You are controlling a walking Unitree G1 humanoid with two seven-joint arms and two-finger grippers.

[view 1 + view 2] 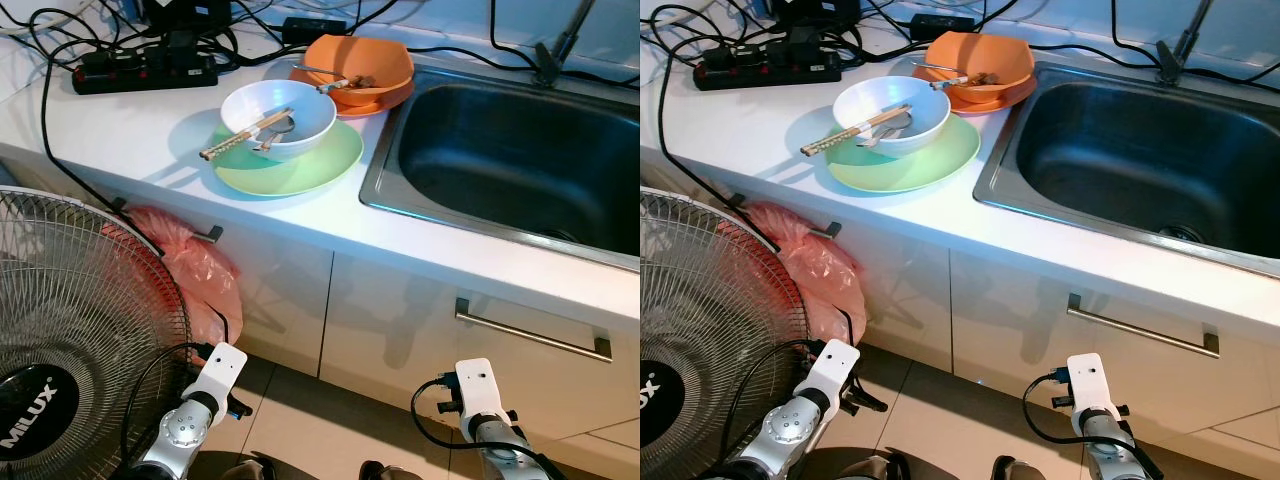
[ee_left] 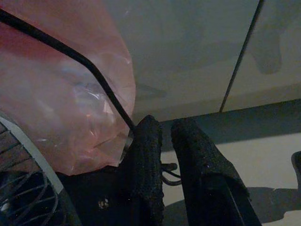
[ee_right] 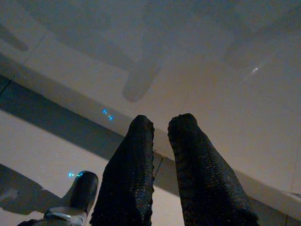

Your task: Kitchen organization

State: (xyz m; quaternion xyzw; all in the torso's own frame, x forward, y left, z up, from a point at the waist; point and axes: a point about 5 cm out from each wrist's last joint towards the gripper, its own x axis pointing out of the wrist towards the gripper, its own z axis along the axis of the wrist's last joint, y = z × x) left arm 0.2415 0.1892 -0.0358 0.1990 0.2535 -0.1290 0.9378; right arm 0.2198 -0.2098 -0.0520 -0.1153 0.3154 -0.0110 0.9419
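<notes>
White counter (image 1: 130, 140), green plate (image 1: 300, 165), orange plate (image 1: 375, 100), power strip (image 1: 140, 72)

A home kitchen, seen from above the counter: a white countertop (image 1: 150, 140) runs beside a stainless-steel sink (image 1: 520, 170), with pale cabinet doors (image 1: 400, 320) and a metal bar handle (image 1: 530, 330) below and a tiled floor (image 1: 330, 420) underneath. Used dishes sit by the basin: a white bowl (image 1: 280, 115) with chopsticks (image 1: 245, 135) on a green plate (image 1: 300, 165), and an orange bowl (image 1: 360, 65) on an orange plate. A black power strip (image 1: 140, 70) trails cables across the counter. A pink plastic bag (image 1: 195, 265) hangs from a cabinet handle, beside a standing fan (image 1: 70, 330).
</notes>
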